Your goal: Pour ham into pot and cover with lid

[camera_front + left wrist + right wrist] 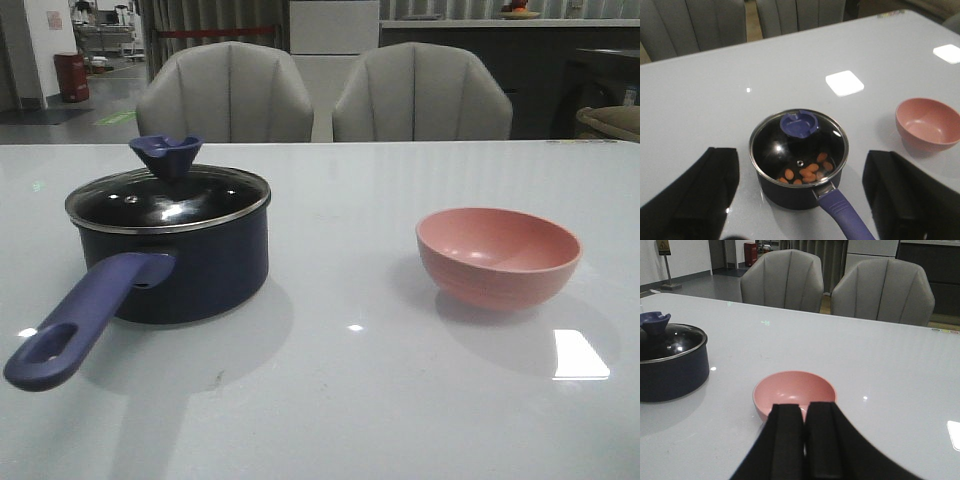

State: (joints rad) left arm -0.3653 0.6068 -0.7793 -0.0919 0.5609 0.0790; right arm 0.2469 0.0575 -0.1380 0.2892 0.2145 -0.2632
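Glass lid (168, 200) sits on navy saucepan (190, 265) w/ ham bits (810, 171) inside, towards desk's (340, 400) left edge, pink bowl (498, 256) towards right edge; left hand (805, 200) wide open above pan, holding nothing; right hand (804, 440) closed, empty, near bowl.

Looks like a showroom or office dining corner, not a home: glossy white surface (330, 400), two grey padded chairs (228, 92), polished hallway floor with a red bin (72, 76) behind.
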